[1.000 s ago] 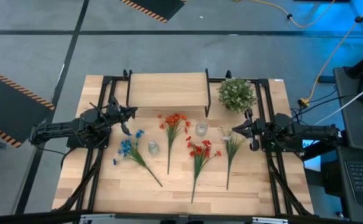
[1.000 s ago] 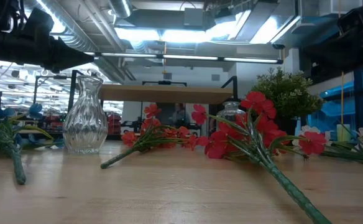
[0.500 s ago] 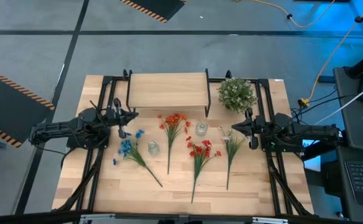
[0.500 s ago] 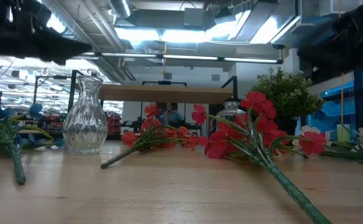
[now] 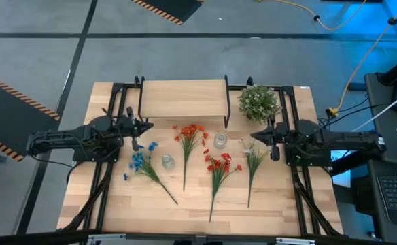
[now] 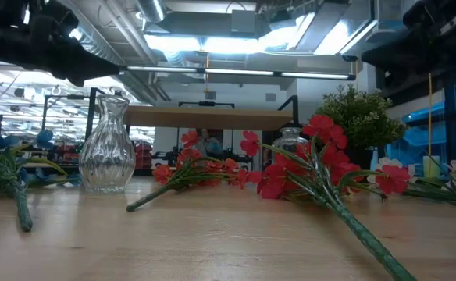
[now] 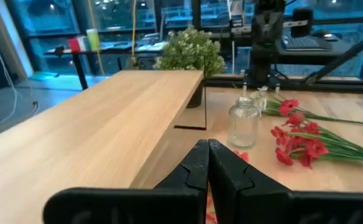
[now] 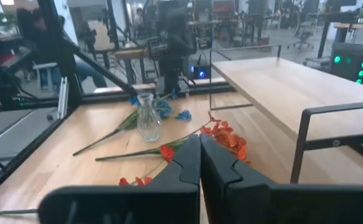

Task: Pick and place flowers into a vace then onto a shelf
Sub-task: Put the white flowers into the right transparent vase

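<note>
One camera hangs well above me and looks straight down, taking in the whole table point(image 5: 117, 204) with my left arm at the left and my right arm at the right. A second sits at tabletop height on the near edge, facing level toward the far shelf point(image 6: 212, 117) and the room behind. Each of my wrists carries one: the left looks rightward across the table past my closed fingers point(image 7: 197, 168), the right looks leftward. All four share the shelf.
</note>
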Motion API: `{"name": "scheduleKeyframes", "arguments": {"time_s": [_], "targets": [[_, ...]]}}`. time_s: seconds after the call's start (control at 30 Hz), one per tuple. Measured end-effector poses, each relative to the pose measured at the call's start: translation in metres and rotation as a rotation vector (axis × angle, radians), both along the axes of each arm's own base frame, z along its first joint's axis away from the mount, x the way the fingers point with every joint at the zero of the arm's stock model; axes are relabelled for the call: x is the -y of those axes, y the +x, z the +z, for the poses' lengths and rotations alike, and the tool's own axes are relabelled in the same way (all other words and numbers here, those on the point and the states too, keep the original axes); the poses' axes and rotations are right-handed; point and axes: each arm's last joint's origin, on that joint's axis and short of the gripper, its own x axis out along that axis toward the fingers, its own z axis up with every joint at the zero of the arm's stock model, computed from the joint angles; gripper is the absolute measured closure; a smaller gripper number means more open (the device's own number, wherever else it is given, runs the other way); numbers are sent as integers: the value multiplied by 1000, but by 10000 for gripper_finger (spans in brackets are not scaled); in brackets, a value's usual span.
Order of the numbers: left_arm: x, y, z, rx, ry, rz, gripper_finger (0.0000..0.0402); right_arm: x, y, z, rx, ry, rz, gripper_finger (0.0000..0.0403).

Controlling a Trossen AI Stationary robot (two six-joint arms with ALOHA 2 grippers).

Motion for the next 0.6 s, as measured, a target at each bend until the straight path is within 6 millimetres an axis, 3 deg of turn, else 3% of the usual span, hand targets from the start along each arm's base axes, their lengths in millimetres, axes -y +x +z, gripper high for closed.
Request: {"name": "scheduleKeyframes", "arguments": {"time_s": [0.2, 0.47, 0.6], "targets": [[2, 4, 0, -14, 16, -78, 398, 1, 15, 11, -128, 96, -34, 401], [2, 4, 3, 19, 21, -97, 398, 5, 36, 25, -234, -8, -124, 401], [1, 4, 3, 29, -24, -58, 398, 7, 42, 22, -258, -45, -166, 400]]}}
